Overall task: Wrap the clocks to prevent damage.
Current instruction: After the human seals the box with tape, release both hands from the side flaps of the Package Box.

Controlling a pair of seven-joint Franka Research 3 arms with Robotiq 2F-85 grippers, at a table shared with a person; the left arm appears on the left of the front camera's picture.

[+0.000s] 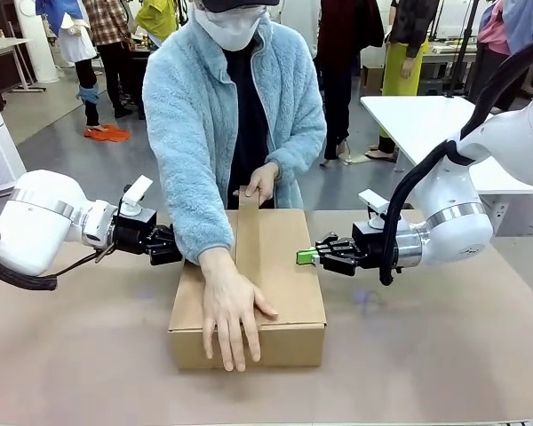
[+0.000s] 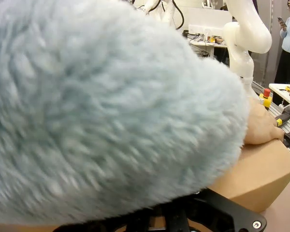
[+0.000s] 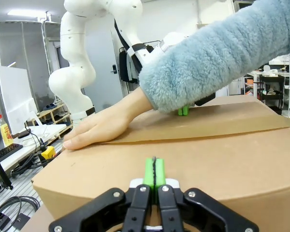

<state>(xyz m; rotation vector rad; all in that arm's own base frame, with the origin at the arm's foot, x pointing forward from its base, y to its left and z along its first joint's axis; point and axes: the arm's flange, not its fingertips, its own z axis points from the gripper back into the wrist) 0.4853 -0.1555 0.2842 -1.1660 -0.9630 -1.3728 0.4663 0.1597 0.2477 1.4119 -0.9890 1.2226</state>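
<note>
The clocks are out of view. A closed cardboard box [image 1: 293,257] lies mid-table with a brown tape strip [image 1: 248,232] along its top. A person in a fluffy blue sleeve [image 2: 111,106] presses one hand [image 1: 231,311] on the near end of the strip and holds up the far end with the other hand [image 1: 262,184]. My left gripper [image 1: 173,246] is at the box's left side, its tips behind the sleeve; its green pads [image 3: 183,110] sit together, shut. My right gripper [image 1: 304,256] is shut and empty, its tips [image 3: 154,171] over the box's top at the right edge.
The brown tabletop [image 1: 426,355] has free room in front and to the right of the box. A white table [image 1: 426,115] stands at the back right, and people stand farther off. A shelf with a yellow bottle [image 3: 3,129] and cables lies beyond the table edge.
</note>
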